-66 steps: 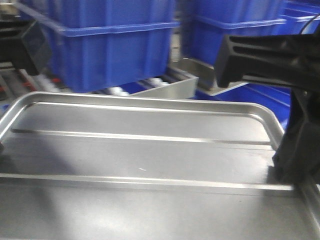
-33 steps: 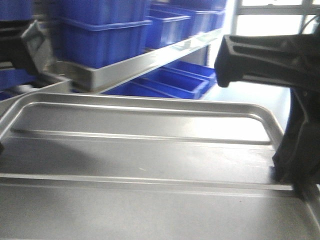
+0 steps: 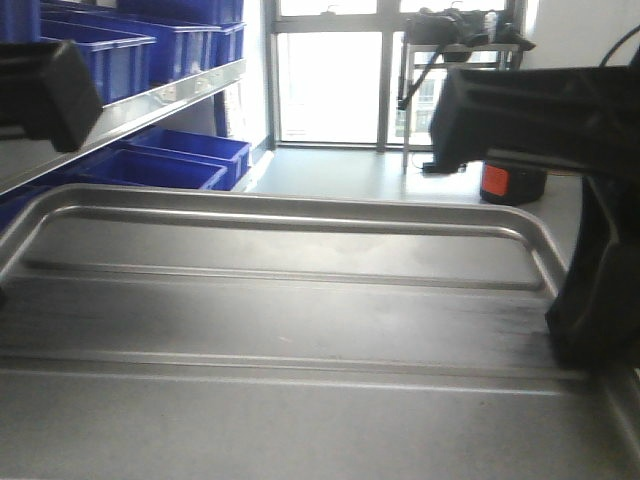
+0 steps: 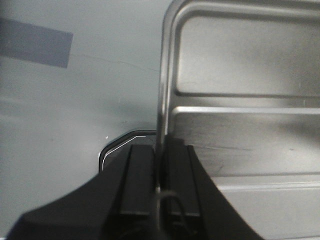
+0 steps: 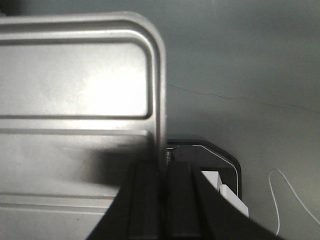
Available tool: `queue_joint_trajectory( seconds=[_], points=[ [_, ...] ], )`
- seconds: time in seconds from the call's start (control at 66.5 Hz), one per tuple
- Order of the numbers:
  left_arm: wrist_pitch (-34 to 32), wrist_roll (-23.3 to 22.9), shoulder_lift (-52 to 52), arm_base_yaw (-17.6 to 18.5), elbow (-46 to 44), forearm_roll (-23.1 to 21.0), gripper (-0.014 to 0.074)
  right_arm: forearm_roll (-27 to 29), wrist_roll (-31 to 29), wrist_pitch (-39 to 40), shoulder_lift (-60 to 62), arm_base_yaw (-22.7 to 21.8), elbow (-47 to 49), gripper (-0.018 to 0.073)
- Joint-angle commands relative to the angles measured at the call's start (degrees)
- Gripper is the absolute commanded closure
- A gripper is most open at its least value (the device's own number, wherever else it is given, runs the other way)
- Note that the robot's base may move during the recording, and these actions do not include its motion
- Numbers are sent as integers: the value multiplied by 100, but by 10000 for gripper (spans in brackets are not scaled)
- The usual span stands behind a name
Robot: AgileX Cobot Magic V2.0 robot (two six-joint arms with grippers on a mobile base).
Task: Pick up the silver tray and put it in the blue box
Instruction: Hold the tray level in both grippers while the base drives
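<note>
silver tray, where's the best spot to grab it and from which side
Pinch the thin rolled rim of the silver tray at each short end, one gripper coming in from either side. It is wide and shallow, so two end grips should keep it level; the left gripper and right gripper hold it so.

No readable text, labels, brands, numbers, signs in any view.
</note>
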State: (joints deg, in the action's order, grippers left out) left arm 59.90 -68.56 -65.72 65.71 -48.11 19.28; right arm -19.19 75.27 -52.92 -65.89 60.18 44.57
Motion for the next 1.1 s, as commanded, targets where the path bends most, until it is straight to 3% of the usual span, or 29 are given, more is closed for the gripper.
queue_joint_trajectory(
  seconds=[0.0,1.083],
  points=[
    [303,0,131,35,-112,233,610,-304,-25,-179,141,-4,124,500],
    [303,0,131,35,-112,233,610,-304,-25,-179,141,-4,124,500]
  ],
)
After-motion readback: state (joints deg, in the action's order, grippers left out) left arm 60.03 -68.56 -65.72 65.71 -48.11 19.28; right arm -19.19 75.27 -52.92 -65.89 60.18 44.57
